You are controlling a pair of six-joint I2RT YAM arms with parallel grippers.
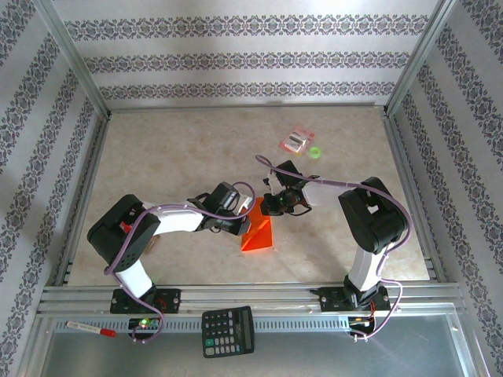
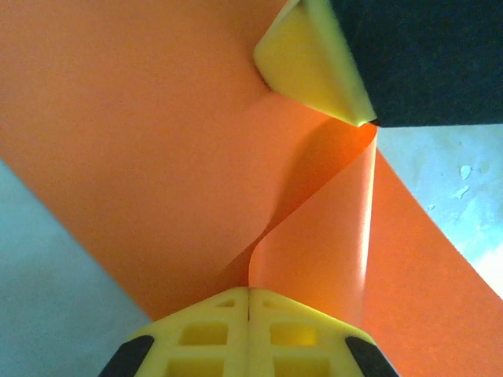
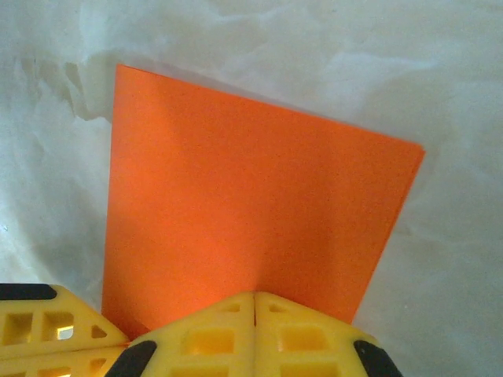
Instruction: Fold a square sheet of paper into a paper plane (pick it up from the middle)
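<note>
I have the square sheet of paper [image 1: 257,233] mid-surface [image 1: 157,157], part-folded, lying between both arms. The left pincer [image 2: 249,294] is pressed together on its raised crease and the right pincer [image 3: 254,297] pinches the opposite edge. The crease runs pincer to pincer; I judge neither arm nearer.

The square sheet of paper [image 1: 258,233] is orange, the calculator [image 1: 228,330] black.

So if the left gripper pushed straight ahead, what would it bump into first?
Likely a yellow finger of the right gripper, just past the orange sheet that the left gripper pinches; depth is unclear.
</note>
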